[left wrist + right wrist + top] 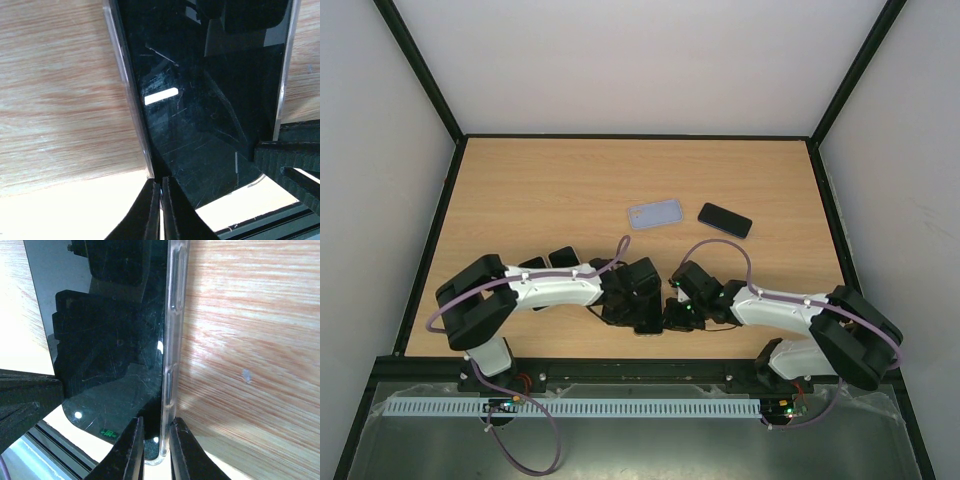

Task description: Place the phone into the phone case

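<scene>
Phone (200, 100), dark scratched screen up, seated in a clear case (172, 340) at the near edge of the wooden table (60, 100), between both arms. Left gripper (161, 212) pressed together, tips touching the phone's near corner; right gripper (154, 450) pinching the clear case's side wall close to another corner. Farther back, well apart: pale blue phone case (654, 213) beside a bare black phone (725, 219).

You have a bare phone (725, 219) far right and a cased phone (200, 100) near. One pale case (655, 213) lies loose. Two dark flat items (563, 257) lie left. Two arms (555, 288).
</scene>
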